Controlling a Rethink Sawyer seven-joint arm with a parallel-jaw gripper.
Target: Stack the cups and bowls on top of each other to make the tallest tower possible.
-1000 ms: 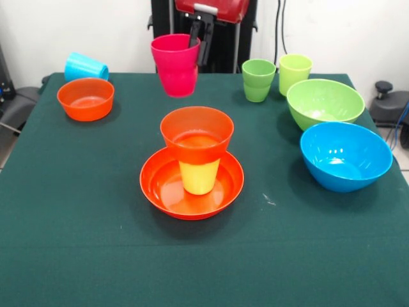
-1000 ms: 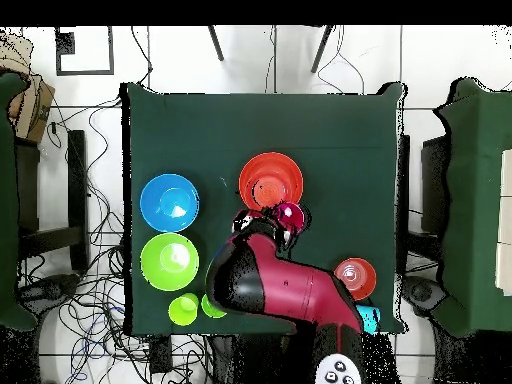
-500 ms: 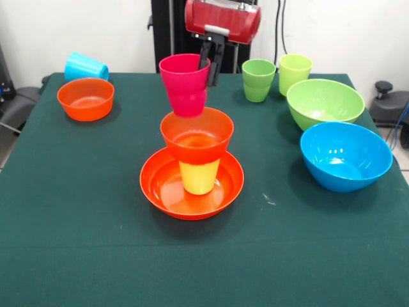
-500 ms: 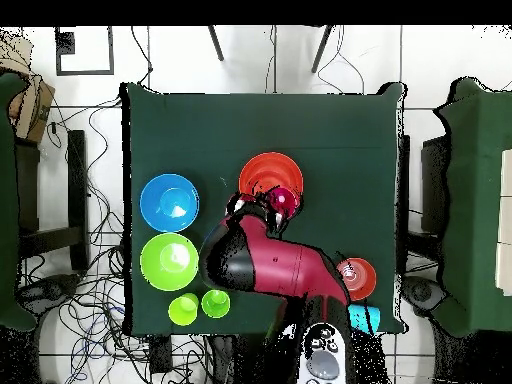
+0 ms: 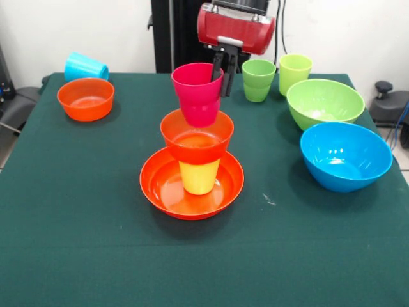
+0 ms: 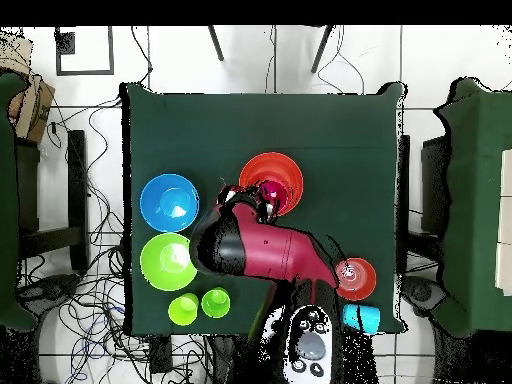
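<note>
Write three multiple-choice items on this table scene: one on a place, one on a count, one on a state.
1. Where is the pink cup?
A. Lying beside the blue bowl
B. Held over the small orange bowl on the yellow cup
C. Inside the lime green bowl

2. How many orange bowls show?
A. One
B. Three
C. Five

3. How is the sky blue cup placed?
A. Tipped on its side
B. Upright
C. Nested in a green cup

Answers: 1 B, the tool grips its rim above the tower. 2 B, two in the tower, one apart at the table's edge. 3 A, its side faces up.
</note>
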